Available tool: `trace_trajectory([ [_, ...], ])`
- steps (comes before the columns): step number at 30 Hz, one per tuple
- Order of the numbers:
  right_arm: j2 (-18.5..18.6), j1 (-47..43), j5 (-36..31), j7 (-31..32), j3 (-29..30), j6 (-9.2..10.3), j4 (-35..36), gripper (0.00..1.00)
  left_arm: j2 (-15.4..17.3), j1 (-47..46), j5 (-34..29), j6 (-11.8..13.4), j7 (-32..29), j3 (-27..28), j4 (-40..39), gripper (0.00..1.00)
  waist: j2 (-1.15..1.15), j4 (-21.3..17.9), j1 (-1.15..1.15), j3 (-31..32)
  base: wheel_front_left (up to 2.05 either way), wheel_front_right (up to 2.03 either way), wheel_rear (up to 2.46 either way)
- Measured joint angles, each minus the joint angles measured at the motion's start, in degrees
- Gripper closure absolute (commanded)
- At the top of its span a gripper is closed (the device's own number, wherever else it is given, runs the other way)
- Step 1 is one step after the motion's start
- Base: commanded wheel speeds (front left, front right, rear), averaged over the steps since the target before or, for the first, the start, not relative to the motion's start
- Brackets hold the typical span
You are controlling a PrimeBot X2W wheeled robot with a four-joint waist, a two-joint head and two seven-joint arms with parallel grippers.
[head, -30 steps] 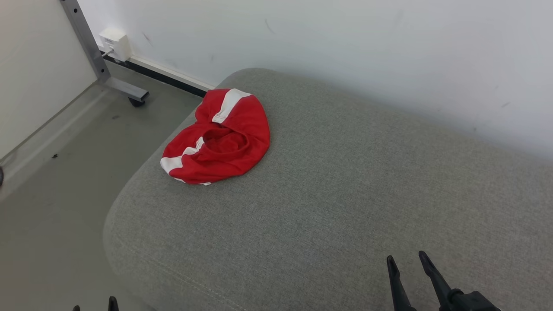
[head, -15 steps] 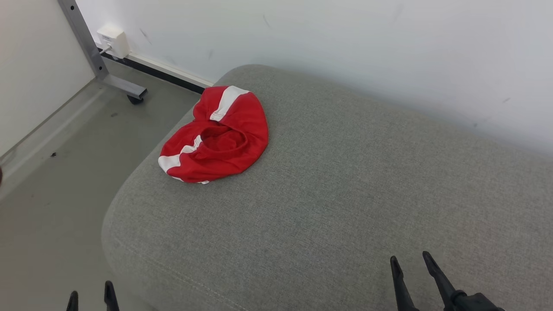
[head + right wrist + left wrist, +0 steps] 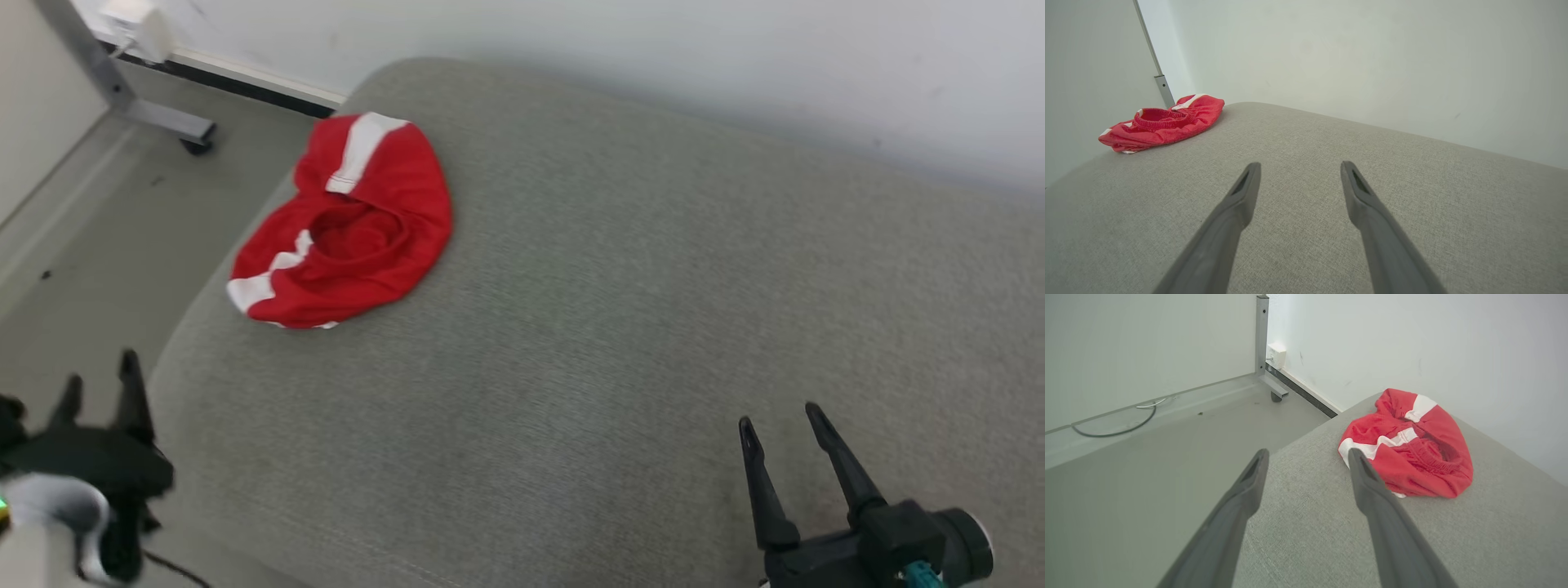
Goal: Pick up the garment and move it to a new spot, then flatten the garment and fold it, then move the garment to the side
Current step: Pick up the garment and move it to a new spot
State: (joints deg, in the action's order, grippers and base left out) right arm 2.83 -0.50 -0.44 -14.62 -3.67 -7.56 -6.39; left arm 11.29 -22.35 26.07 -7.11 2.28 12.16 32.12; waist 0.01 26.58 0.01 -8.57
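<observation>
The garment (image 3: 347,224) is a red piece with white stripes and an elastic waistband, lying bunched near the far left corner of a grey upholstered cushion (image 3: 620,327). It also shows in the left wrist view as the garment (image 3: 1412,445) and far to the left in the right wrist view as the garment (image 3: 1163,122). My left gripper (image 3: 100,382) hovers open off the cushion's left edge, short of the garment, holding nothing. My right gripper (image 3: 782,423) stands open above the cushion's near right part, far from the garment. Both pairs of fingers (image 3: 1372,490) (image 3: 1355,192) are spread with nothing between them.
A white wall (image 3: 653,49) runs close behind the cushion. Left of the cushion is grey floor (image 3: 98,237) with a metal frame leg on a caster (image 3: 175,131), a white wall box (image 3: 135,20) and a loose cable (image 3: 1118,424) by a panel.
The head camera has tilted down and turned, so the whole picture shifted. My left gripper has moved level further into view at the lower left; the right one shows further up. The garment lies as before.
</observation>
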Motion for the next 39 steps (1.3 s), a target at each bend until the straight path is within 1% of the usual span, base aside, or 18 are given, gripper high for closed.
trace_trajectory([
  [3,0.1,1.4,-0.7,0.5,-0.2,0.00,1.2,0.00,2.8,-5.6,3.6,0.0,-3.8,1.5,2.7,0.00,0.00,-2.5,0.00,-2.3,0.00,0.00,0.00],
  [5,0.3,2.1,-1.0,0.9,-0.4,0.00,2.3,0.00,4.0,-9.0,8.6,-0.1,-7.2,3.7,4.6,0.00,0.00,-4.4,0.01,-3.9,0.00,0.00,0.00],
  [7,0.2,2.8,-1.2,1.0,-0.3,0.00,3.5,0.00,5.9,-11.0,10.9,-0.3,-10.9,4.7,5.5,0.00,0.00,-6.4,0.01,-5.6,0.00,0.00,0.00],
  [10,0.2,3.3,-1.2,1.1,0.1,0.00,5.1,0.00,8.2,-14.8,16.2,-0.3,-15.9,7.3,6.5,0.00,0.00,-9.2,0.01,-8.2,0.00,0.00,0.00],
  [13,0.2,3.8,-1.2,1.1,-0.1,0.00,6.0,0.00,10.3,-17.5,19.4,0.1,-22.0,8.8,7.7,0.00,0.00,-11.9,0.01,-10.9,0.00,0.00,0.00],
  [16,0.2,4.1,-0.7,1.0,0.1,0.00,6.4,0.00,11.4,-19.1,22.0,1.8,-28.2,9.8,8.1,0.00,0.01,-14.5,0.01,-13.4,0.00,0.00,0.00],
  [20,0.2,5.0,-0.2,0.7,-0.4,0.00,6.6,0.00,13.8,-20.3,22.6,6.1,-33.3,10.4,7.3,0.00,0.00,-17.6,0.01,-16.3,0.00,0.00,0.00],
  [22,0.1,5.4,0.1,0.5,-1.0,0.00,6.7,0.00,14.4,-20.2,22.6,8.3,-35.8,10.3,7.0,0.00,0.00,-19.2,0.01,-17.5,0.00,0.00,0.00],
  [30,0.1,6.3,1.9,-0.1,-1.8,0.00,6.2,0.00,15.7,-17.4,22.0,14.9,-41.2,10.3,4.4,0.00,0.00,-24.4,-0.01,-21.3,0.00,0.00,0.00],
  [32,0.1,6.4,2.0,-0.1,-1.7,0.00,5.9,0.00,16.2,-17.0,22.1,15.7,-43.3,10.3,3.8,0.00,-0.01,-25.2,-0.01,-22.0,0.00,0.00,0.00],
  [33,0.1,6.4,2.1,-0.1,-1.7,0.00,5.9,0.00,16.6,-16.7,22.5,15.7,-44.7,10.3,3.4,0.57,-0.01,-25.5,-0.01,-22.3,0.00,0.00,0.00],
  [34,0.1,6.5,2.4,-0.1,-1.6,0.00,5.8,0.00,16.9,-16.4,22.8,15.7,-46.0,10.3,2.9,0.89,-0.01,-25.8,-0.01,-22.5,0.00,0.00,0.00],
  [35,0.1,6.5,2.5,-0.2,-1.6,0.00,5.7,0.00,17.1,-16.0,22.9,15.7,-46.7,10.4,2.2,1.00,-0.02,-26.0,-0.01,-22.7,0.00,0.00,0.00],
  [37,0.1,6.6,2.5,-0.3,-1.6,0.00,5.5,0.00,17.1,-14.9,22.9,15.9,-47.9,10.3,0.9,1.00,-0.01,-26.1,-0.01,-22.6,0.00,0.00,0.00],
  [39,0.1,6.7,2.6,-0.3,-1.7,0.00,5.2,0.00,16.8,-13.9,22.9,15.6,-48.6,9.7,-0.7,1.00,-0.01,-26.0,-0.02,-22.3,0.00,0.00,0.00],
])
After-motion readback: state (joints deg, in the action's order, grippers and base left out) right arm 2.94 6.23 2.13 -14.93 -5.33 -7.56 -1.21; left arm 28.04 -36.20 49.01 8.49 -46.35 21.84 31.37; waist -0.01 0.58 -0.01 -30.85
